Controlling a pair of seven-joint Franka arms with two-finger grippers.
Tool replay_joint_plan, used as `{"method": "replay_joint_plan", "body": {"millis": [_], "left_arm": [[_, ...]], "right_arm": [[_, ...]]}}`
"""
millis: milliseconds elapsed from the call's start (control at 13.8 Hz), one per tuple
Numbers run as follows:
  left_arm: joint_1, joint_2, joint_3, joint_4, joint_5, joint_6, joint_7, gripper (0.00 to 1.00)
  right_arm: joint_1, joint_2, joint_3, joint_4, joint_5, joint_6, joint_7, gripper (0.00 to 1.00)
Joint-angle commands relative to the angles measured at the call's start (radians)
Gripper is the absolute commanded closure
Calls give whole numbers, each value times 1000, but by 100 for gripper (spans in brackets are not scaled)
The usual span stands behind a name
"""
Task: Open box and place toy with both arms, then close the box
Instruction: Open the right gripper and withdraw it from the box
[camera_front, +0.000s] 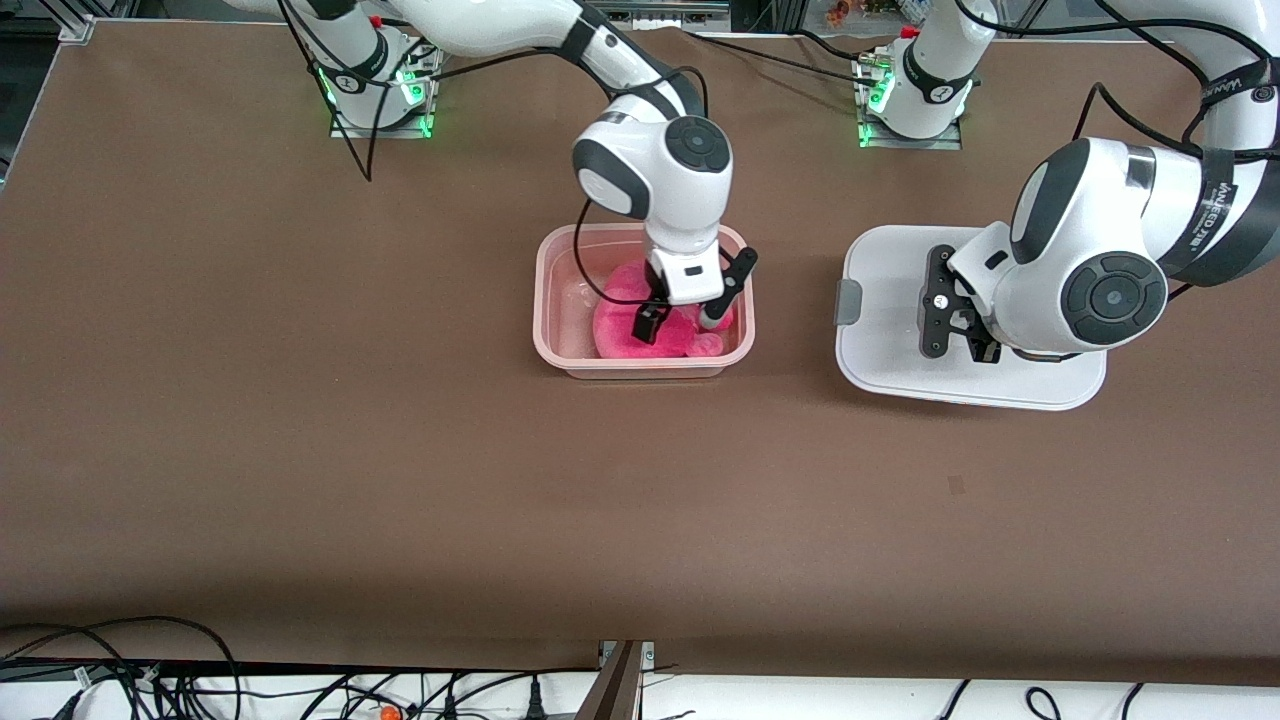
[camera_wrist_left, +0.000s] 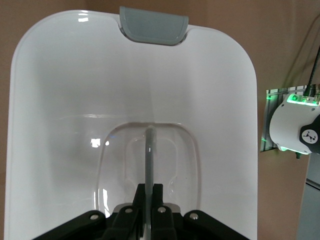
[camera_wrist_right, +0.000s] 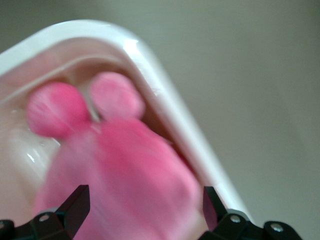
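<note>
Toy going into the open box while the lid is waiting aside.

The lid (camera_front: 900, 330) is held up above the table (camera_front: 300, 400) toward the left arm's end, with the left gripper (camera_front: 950, 318) pinched shut on its clear centre handle (camera_wrist_left: 148, 150). The box (camera_front: 560, 350) is sitting open mid-table, the toy (camera_front: 625, 325) lying inside it. The right gripper (camera_front: 678, 322) is above the box, fingers (camera_wrist_right: 75, 202) spread wide and clear of the plush. The toy's face is hidden; the lid's second clip is covered by the arm.
</note>
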Motion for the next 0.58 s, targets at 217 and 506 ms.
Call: {"method": "replay_joint_plan", "body": {"millis": [217,506], "left_arm": [[-58,35,-12,87,-90,-24,20,100],[-230,66,-12,117,-237,90,-23,100]], "right_arm": [[-252,-296,-56,-40,210,-219,-4,0],[-312,-457,-215,-75,327,-378,10,0]]}}
